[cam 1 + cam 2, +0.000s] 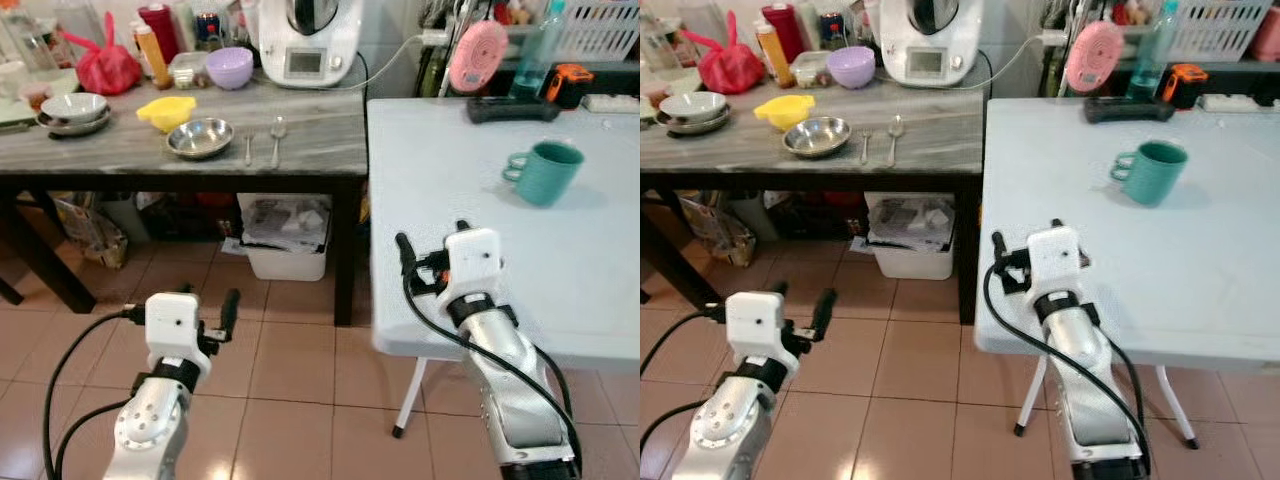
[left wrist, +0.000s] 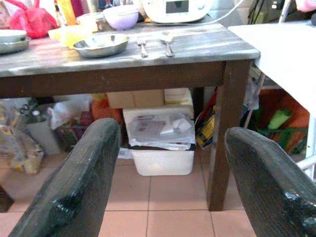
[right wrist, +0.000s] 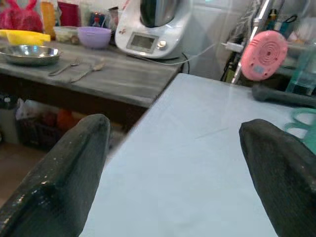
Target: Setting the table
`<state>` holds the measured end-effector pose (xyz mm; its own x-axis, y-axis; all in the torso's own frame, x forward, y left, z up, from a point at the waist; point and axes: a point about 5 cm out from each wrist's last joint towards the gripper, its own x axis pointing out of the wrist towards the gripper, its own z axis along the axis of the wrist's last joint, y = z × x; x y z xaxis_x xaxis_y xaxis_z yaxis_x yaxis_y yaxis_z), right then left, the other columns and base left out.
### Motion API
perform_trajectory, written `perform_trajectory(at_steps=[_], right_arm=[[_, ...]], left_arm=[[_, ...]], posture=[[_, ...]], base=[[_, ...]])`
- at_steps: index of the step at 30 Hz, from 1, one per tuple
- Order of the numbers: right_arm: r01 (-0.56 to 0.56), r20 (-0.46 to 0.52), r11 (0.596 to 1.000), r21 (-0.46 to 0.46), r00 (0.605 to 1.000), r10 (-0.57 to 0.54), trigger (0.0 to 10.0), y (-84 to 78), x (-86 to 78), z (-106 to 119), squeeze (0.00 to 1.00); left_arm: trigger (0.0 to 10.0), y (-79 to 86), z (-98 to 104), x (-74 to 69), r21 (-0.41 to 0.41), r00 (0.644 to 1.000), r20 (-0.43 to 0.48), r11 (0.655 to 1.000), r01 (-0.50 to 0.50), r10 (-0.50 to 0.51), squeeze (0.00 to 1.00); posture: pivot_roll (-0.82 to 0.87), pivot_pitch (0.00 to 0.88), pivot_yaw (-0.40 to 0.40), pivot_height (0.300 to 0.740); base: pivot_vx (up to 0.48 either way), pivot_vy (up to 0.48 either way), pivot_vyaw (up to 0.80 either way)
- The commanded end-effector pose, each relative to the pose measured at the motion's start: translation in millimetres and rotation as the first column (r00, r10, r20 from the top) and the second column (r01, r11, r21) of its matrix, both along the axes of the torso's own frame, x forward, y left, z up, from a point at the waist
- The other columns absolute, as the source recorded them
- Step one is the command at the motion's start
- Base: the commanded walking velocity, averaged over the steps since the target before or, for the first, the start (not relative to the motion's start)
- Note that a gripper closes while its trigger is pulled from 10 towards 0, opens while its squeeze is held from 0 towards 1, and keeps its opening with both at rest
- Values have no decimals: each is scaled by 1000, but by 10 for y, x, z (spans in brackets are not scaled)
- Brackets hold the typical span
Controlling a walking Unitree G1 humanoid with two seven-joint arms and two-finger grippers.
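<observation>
Spread and empty, both my grippers hang ready: from my head, the left gripper (image 1: 205, 325) is high over the tiled floor (image 1: 290, 370) before the grey wooden table (image 1: 300, 140), the right gripper (image 1: 432, 262) over the near left corner of the white table (image 1: 600, 260), where a teal mug (image 1: 545, 172) stands far right. My left wrist sees the steel bowl (image 2: 101, 45), fork (image 2: 142, 48) and spoon (image 2: 167, 41) lined along the wooden table's near edge, I judge for easy taking. My right wrist sees bare white tabletop ahead, open room for setting them.
</observation>
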<state>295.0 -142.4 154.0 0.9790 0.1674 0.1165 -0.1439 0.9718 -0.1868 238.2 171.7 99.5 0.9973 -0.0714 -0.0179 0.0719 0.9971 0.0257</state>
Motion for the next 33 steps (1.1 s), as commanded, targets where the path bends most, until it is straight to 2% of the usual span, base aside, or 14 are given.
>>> perform_trajectory(at_steps=[1,16,30,33], right_arm=[[17,-2,1000,-7,1000,-17,10000,-58,-7,-6,0],[17,2,1000,-9,1000,-17,10000,-49,-2,-6,0],[5,6,1000,-11,1000,-5,10000,-30,2,-6,0],[3,6,1000,-12,1000,-3,10000,-27,1,-9,0]], left_arm=[[10000,-54,4,10,-10,1000,0,1000,21,-21,0],[10000,-65,8,26,-7,1000,3,999,31,-31,0],[10000,-69,41,28,-23,997,27,997,71,-71,0],[10000,-75,48,20,-32,996,32,996,84,-83,0]], posture=[[-114,47,78,740],[-115,49,80,740],[-113,47,78,740],[-112,45,78,740]], base=[[0,-480,0],[0,-440,0],[0,0,0],[269,0,0]])
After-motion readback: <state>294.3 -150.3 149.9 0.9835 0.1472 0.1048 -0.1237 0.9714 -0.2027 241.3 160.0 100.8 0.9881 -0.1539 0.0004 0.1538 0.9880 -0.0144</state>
